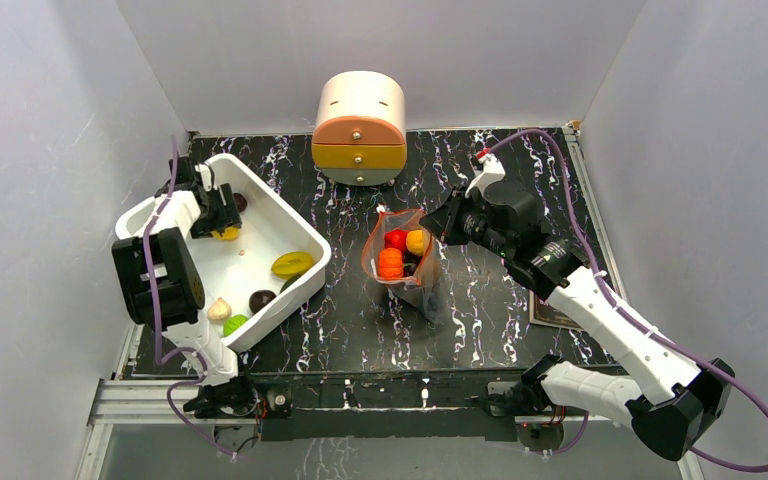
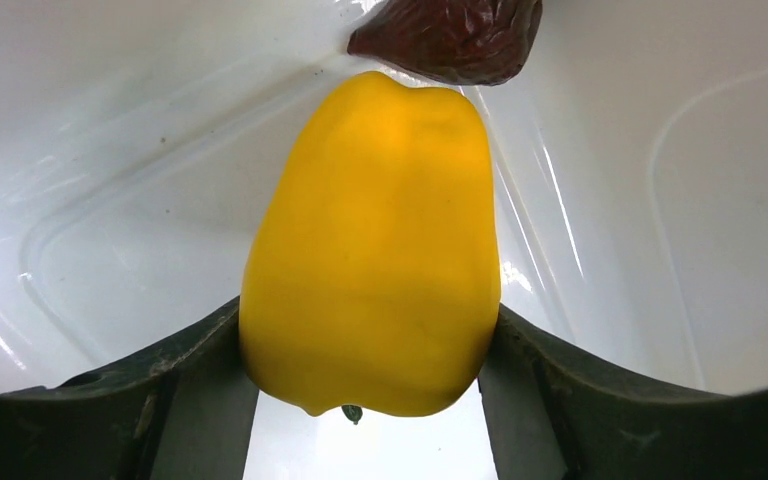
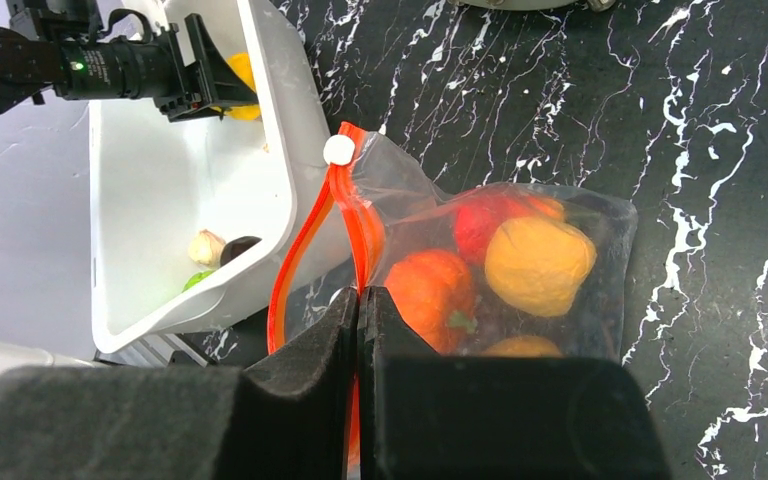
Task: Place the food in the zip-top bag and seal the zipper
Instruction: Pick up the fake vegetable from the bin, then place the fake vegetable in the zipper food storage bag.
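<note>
The zip-top bag [image 1: 400, 262] stands open-mouthed at the table's middle and holds red, orange and yellow food pieces. My right gripper [image 1: 434, 228] is shut on the bag's red-orange zipper rim [image 3: 358, 225], with its jaws pressed together [image 3: 360, 293]. The white slider tab [image 3: 339, 150] sits at the rim's far end. An orange pumpkin [image 3: 430, 295] and a yellow-orange piece [image 3: 540, 265] show through the plastic. My left gripper [image 1: 222, 220] is inside the white tub [image 1: 305, 232], shut on a yellow pepper [image 2: 370, 250] held between both fingers [image 2: 160, 400].
A dark red-brown piece [image 2: 450, 40] lies just beyond the pepper. The tub also holds a yellow-green piece [image 1: 292, 264], a dark brown one [image 1: 262, 299], a green one [image 1: 234, 323] and a pale one [image 1: 219, 309]. A pastel drawer box [image 1: 360, 128] stands at the back.
</note>
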Motion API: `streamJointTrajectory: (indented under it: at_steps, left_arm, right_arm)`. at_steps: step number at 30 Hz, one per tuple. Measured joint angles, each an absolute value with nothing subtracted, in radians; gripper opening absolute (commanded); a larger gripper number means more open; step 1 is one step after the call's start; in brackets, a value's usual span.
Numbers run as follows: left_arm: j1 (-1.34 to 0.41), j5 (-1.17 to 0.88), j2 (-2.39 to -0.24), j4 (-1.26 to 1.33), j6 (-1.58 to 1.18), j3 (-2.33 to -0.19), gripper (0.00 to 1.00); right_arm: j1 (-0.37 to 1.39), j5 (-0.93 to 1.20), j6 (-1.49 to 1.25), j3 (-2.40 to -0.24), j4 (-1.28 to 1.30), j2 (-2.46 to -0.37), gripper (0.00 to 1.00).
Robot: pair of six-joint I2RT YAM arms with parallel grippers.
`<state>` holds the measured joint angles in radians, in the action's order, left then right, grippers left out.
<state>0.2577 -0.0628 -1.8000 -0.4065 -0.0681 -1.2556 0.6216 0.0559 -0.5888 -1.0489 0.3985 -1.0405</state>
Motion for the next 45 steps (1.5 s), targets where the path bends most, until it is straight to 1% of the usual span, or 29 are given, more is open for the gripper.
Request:
streamJointTrajectory:
  at_steps: [6, 16, 25, 34, 40, 45]
  left_arm:
    - [0.255, -0.061, -1.722, -0.437, -0.072, -1.254, 0.44]
    - [0.236, -0.069, -1.514, -0.494, -0.072, -1.233, 0.43]
    - [0.199, -0.169, -1.428, -0.524, -0.082, -1.230, 0.45]
    - [0.075, -0.287, -1.311, -0.517, -0.069, -1.230, 0.44]
    - [-0.017, -0.362, -1.303, -0.502, -0.073, -1.215, 0.43]
    - [-0.148, -0.406, -1.304, -0.489, -0.105, -1.201, 0.43]
  right_arm:
    - [0.622, 0.047, -0.590, -1.049, 0.400, -1.040, 0.00]
    - [0.622, 0.055, -0.593, -1.055, 0.400, -1.086, 0.00]
    - [0.622, 0.019, -0.600, -1.100, 0.419, -1.106, 0.00]
    - [0.622, 0.002, -0.633, -1.110, 0.419, -1.134, 0.00]
    - [0.622, 0.006, -0.670, -1.110, 0.403, -1.154, 0.00]
    - [0.622, 0.019, -0.682, -1.119, 0.388, -1.192, 0.00]
